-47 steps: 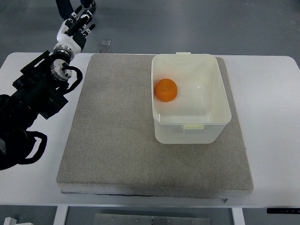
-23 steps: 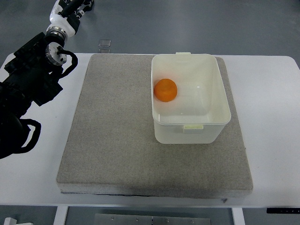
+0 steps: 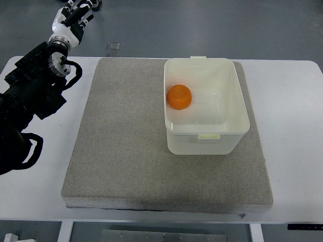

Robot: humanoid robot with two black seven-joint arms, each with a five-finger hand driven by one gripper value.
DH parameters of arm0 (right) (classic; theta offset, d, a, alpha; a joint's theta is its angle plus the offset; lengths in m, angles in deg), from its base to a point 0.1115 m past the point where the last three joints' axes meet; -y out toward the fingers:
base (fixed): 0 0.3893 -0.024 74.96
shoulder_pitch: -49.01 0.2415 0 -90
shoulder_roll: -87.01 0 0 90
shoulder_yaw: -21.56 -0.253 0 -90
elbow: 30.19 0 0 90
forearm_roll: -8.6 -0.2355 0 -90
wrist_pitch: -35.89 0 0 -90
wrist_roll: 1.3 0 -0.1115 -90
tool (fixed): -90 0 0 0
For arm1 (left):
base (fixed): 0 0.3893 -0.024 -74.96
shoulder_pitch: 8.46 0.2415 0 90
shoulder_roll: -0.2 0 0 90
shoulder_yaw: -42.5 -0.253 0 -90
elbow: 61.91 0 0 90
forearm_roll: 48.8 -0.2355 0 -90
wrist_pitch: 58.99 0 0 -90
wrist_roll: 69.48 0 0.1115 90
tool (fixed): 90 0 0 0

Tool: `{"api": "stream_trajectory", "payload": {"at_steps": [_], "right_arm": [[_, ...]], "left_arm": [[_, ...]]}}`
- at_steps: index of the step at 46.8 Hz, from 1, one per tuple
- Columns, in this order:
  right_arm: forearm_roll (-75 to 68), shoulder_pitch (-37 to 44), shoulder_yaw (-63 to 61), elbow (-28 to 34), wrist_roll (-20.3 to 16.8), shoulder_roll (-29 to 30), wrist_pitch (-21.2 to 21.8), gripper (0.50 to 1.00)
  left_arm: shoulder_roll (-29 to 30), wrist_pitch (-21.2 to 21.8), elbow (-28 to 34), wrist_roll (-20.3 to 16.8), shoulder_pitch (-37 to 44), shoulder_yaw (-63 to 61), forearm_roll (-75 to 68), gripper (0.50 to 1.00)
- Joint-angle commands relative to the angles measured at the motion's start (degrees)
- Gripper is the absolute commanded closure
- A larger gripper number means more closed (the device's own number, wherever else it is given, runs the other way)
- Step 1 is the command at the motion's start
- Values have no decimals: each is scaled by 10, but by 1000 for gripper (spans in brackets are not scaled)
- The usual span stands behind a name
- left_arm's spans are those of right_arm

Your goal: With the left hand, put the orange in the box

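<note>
Top view, single camera. The orange (image 3: 179, 96) sits inside the box (image 3: 206, 141), on its floor against the left wall, roughly midway between the near and far walls. It rests there unsupported; nothing touches it. Judged from this, the placing step is done.

The box is a white open-topped tub with a small tab on its far rim and another on its near rim. It stands upright on the right half of the grey mat (image 3: 121, 151), which covers most of the white desk (image 3: 295, 136). The mat probably serves as a non-slip, padded surface, so that the box does not slide when something is dropped in.

The left robot hand (image 3: 72, 16) is at the far left corner, beyond the far edge of the desk and well apart from the box. Its fingers (image 3: 79, 20) are loosely extended, partly cut off by the frame edge, and they hold nothing. The black forearm (image 3: 35, 93) runs in from the left edge over bare desk, clear of the mat. This pose reads as a parked position away from the work area.

The right arm is not in view.

A small clear item (image 3: 113, 46) lies on the floor past the desk's far edge; what it is cannot be told.
</note>
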Motion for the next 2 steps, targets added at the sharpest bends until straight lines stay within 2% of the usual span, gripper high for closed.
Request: {"api": "stream_trajectory", "payload": {"at_steps": [1,2], "right_arm": [[-1,0,-1,1,0,0,1,556],[-1,0,0,1,-1,0,1,556]], "left_arm": [[0,0,0,0,1,0,0,596],[0,0,0,1,1,0,0,596]]}}
